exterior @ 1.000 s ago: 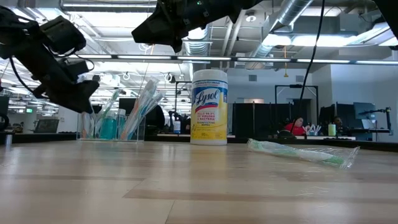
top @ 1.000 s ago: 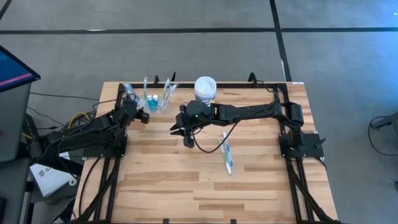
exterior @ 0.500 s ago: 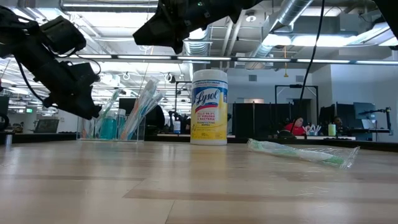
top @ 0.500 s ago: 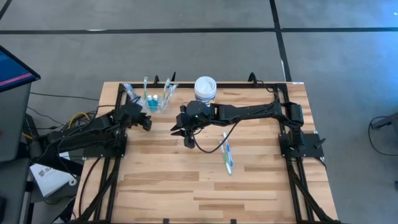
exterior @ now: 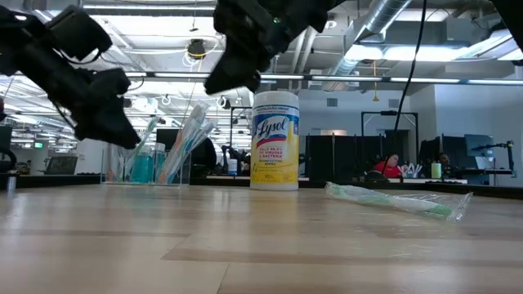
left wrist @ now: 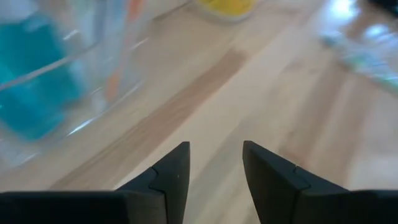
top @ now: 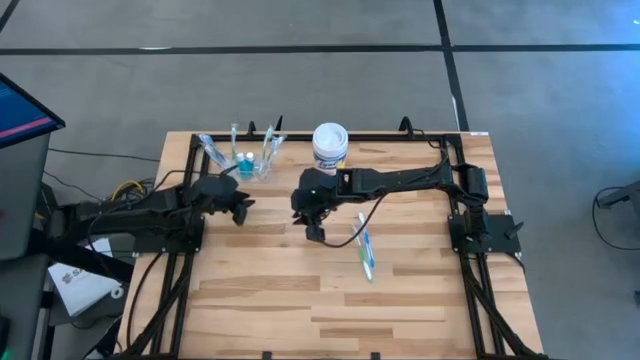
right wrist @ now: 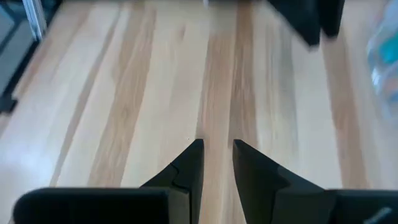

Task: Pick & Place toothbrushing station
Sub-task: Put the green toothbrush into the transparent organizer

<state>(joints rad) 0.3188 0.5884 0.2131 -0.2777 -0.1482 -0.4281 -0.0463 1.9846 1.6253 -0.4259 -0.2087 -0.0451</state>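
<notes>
The left gripper (top: 240, 208) hangs above the wooden slatted table (top: 300, 290), its two dark fingers (left wrist: 171, 171) parted with a strip of bare wood showing between them and nothing held. Just beyond its tips, toward the far edge of the table, stands the small clear plastic cup (top: 250, 163), with slim white, blue and green toothbrushes (exterior: 184, 135) leaning out of it and small white-capped teal bottles inside. In the left wrist view the cup's clear wall (left wrist: 68, 81) and the teal of a bottle fill the corner ahead of the fingers; cup and gripper are near each other but not touching.

The right gripper (top: 314, 228) hovers over the middle of the table, pointing down, its fingers (right wrist: 189, 168) parted by a narrow gap, and they grip nothing; only bare planks lie under them. Beside this gripper, on the side toward the right arm's base, two slim toothbrushes in clear crinkled wrapping lie flat on the wood, close to the fingertips but apart from them. From table height the same wrapped brushes rest on the boards.

Behind the right gripper, toward the table's far edge, the round white-lidded tub with a yellow label (exterior: 274, 140) stands upright, just beside the arm's wrist and a little apart from the cup.
</notes>
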